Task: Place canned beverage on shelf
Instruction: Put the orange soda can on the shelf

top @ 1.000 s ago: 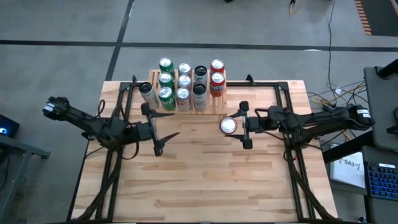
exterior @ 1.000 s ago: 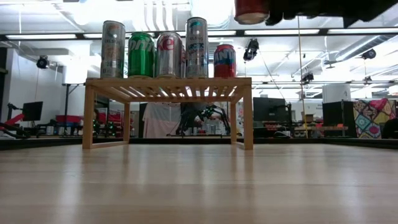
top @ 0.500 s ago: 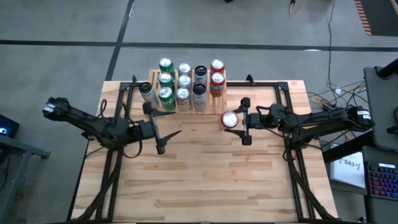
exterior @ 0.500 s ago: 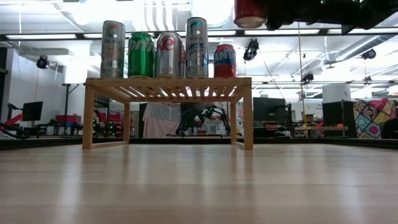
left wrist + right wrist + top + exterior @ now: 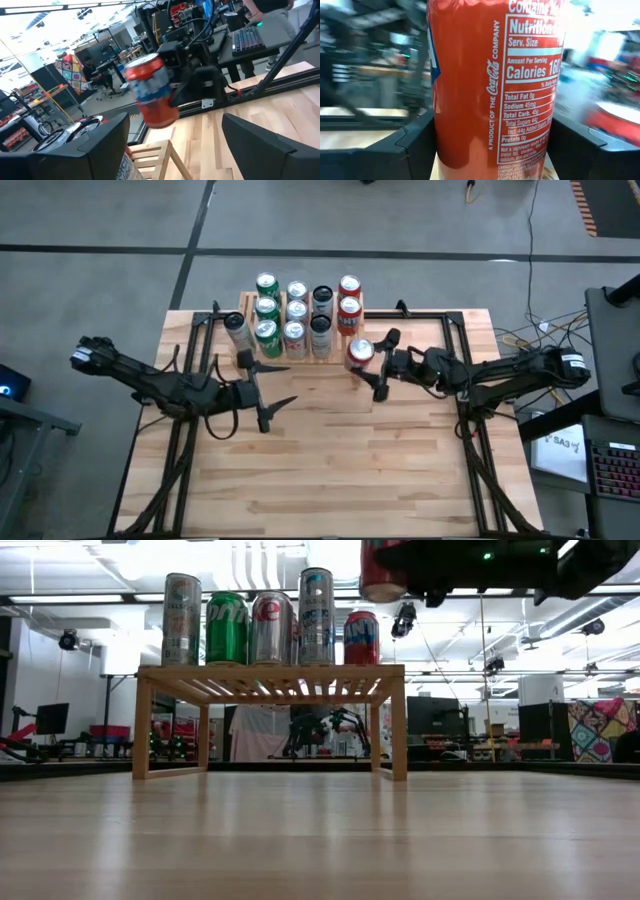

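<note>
Right jaws around red can [image 5: 360,352]

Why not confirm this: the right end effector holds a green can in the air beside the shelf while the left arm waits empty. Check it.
One detail is wrong: the can is red-orange, not green, as the right wrist view shows. The right end effector does hold it in the air beside the shelf, and the left end effector waits empty.
</note>
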Tool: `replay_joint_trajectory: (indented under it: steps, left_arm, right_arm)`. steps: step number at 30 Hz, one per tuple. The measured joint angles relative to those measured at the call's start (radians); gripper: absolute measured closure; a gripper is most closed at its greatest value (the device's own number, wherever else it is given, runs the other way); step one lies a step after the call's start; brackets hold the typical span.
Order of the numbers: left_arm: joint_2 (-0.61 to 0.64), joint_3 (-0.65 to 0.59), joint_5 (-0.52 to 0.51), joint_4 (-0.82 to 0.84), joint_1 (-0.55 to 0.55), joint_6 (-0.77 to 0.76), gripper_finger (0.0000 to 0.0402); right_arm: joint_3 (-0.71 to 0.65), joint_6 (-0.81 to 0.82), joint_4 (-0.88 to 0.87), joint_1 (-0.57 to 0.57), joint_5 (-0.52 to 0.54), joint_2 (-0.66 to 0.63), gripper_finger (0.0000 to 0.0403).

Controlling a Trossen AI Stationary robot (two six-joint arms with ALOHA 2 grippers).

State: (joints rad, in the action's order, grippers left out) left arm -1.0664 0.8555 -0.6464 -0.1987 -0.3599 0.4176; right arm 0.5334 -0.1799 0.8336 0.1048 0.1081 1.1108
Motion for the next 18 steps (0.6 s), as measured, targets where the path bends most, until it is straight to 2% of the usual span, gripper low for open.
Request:
replay_joint_trajectory:
  steps: [3, 9, 18]
  left_arm:
    - [0.0, 0.0, 0.0, 0.01, 0.0, -0.001, 0.01]
    - [0.001, 0.0, 0.0, 0.042, 0.0, -0.02, 0.01]
    - [0.0, 0.0, -0.001, 0.047, 0.0, -0.035, 0.01]
  right_arm:
    - [0.008, 0.019, -0.007, 0.003, 0.067, 0.028, 0.0113]
    - [0.014, 0.08, -0.016, 0.007, 0.05, 0.051, 0.0113]
    - [0.004, 0.129, -0.02, 0.019, 0.102, 0.057, 0.0113]
